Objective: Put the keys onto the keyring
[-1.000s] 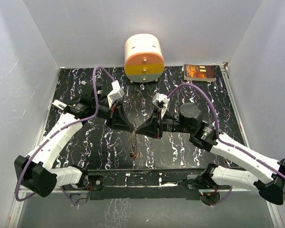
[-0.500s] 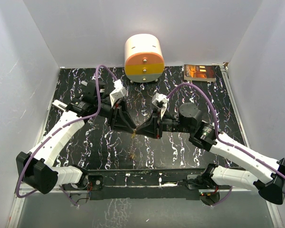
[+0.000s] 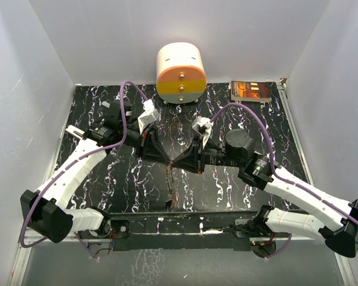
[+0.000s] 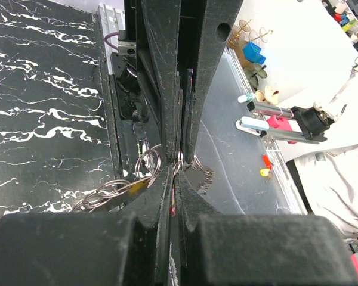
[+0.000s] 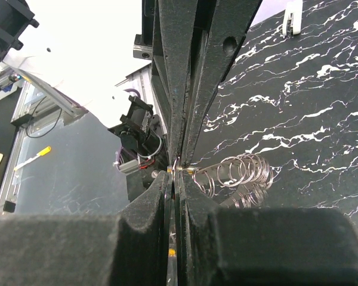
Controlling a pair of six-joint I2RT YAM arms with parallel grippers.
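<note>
My left gripper (image 3: 166, 161) and right gripper (image 3: 174, 163) meet tip to tip above the middle of the table. Both are shut. In the left wrist view a red key head (image 4: 174, 205) shows between the left fingers, with a thin ring (image 4: 180, 158) at the tips. In the right wrist view the right gripper (image 5: 178, 170) pinches a thin silvery ring (image 5: 178, 164) of the keyring. A string of linked silvery rings (image 5: 244, 171) hangs from there. It also shows in the left wrist view (image 4: 148, 168) and as a thin strand in the top view (image 3: 170, 187).
A white, orange and yellow drawer box (image 3: 181, 72) stands at the back. A dark flat box (image 3: 250, 90) lies at the back right. A white flat bar (image 5: 292, 16) lies on the far left. A small red and yellow piece (image 4: 265, 165) lies beyond the front rail (image 3: 179, 219).
The two grippers stay tip to tip. The left wrist has shifted slightly right. The bunch hanging under the tips has swung and now shows as a thinner, longer strand.
</note>
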